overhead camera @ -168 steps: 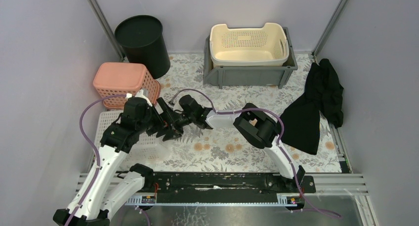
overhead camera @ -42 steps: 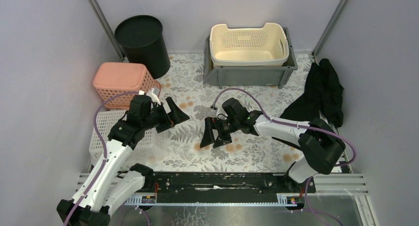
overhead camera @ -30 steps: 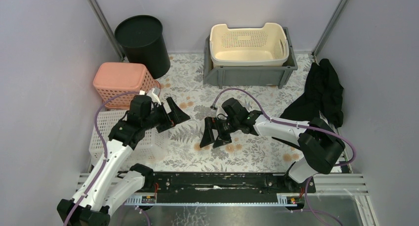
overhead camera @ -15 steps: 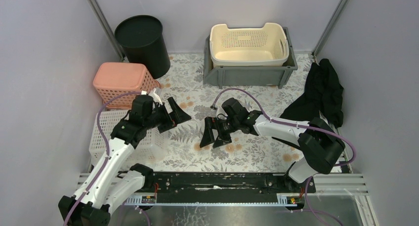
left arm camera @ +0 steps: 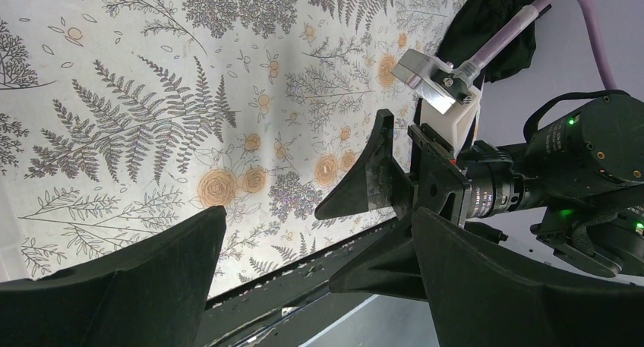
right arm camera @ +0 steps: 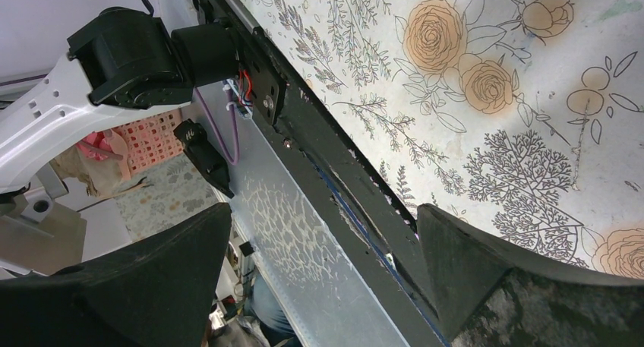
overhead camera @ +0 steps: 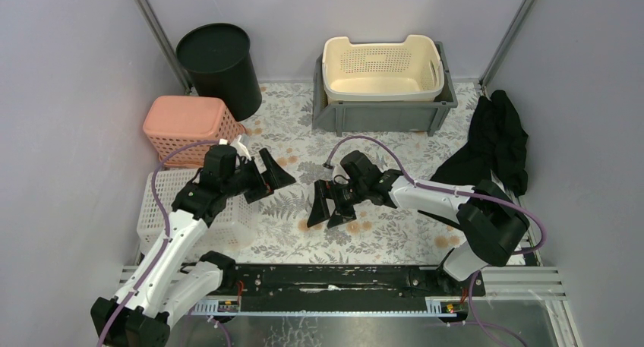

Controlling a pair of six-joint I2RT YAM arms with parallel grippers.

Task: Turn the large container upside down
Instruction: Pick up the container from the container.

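Note:
The large container point(overhead camera: 163, 203), a white lattice basket, lies at the table's left front with a flat latticed face up, partly under my left arm. My left gripper point(overhead camera: 267, 181) hangs open and empty just right of it, over the flowered cloth point(overhead camera: 380, 233). In the left wrist view my left gripper point(left arm camera: 317, 233) has nothing between its fingers, and the right gripper point(left arm camera: 380, 172) shows ahead of it. My right gripper point(overhead camera: 328, 214) stands open and empty near the table's middle, pointing at the front rail. The right wrist view shows my right gripper point(right arm camera: 325, 225) bare.
A salmon basket point(overhead camera: 190, 123) and a black bin point(overhead camera: 219, 62) stand at the back left. A cream basket point(overhead camera: 383, 66) sits in a grey crate point(overhead camera: 380, 115) at the back. Black cloth point(overhead camera: 486, 157) lies at the right. The black front rail point(overhead camera: 334, 279) runs along the near edge.
My left gripper has crept slightly to the right, staying open. The right arm has moved to the right.

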